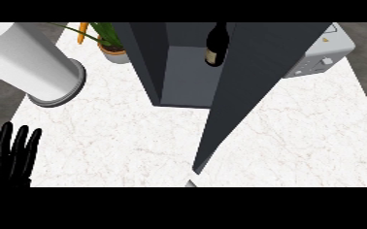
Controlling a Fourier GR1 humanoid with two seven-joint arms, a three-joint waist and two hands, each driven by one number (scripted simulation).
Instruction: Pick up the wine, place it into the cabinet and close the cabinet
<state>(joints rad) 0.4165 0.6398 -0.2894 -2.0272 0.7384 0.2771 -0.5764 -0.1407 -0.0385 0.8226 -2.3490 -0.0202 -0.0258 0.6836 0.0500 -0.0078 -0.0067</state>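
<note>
White marble counter fills the frame. The dark glass wine bottle stands inside the tall dark grey cabinet, upper centre: probably heavy, slick, breakable. Push the rigid open door near its free edge, lower centre. Your black left hand rests lower left, fingers straight, empty; the right hand is unseen.

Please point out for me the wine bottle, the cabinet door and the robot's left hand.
wine bottle (215, 42), head view, on its dark body, above the label.
cabinet door (251, 87), head view, on the middle of its open panel.
left hand (16, 162), head view, on its palm.
</note>
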